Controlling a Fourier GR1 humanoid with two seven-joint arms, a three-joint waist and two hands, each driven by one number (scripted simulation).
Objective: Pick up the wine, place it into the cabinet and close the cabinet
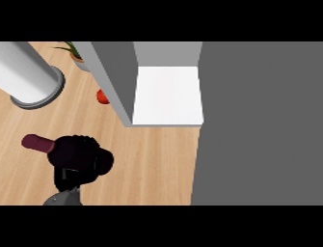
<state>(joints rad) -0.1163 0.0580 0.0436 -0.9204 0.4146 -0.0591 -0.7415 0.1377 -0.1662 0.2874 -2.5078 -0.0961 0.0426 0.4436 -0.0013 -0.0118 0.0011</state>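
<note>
The wine bottle (pixel 37 143) lies low over the wooden counter (pixel 150 164) at the left; its dark red neck and part of its near-black body show. My left hand (pixel 80 161) is curled round the bottle and hides the rest of its body. The hand is below and left of the cabinet (pixel 117 82), apart from it. The cabinet stands open, with its white shelf floor (pixel 168 96) showing. Its wide grey door (pixel 267 125) fills the right side of the view. My right hand shows nowhere.
A tall white and grey cylinder (pixel 21 72) stands at the upper left. A small red object (pixel 102 96) peeks out beside the cabinet's left wall. A potted plant (pixel 75 52) sits at the back.
</note>
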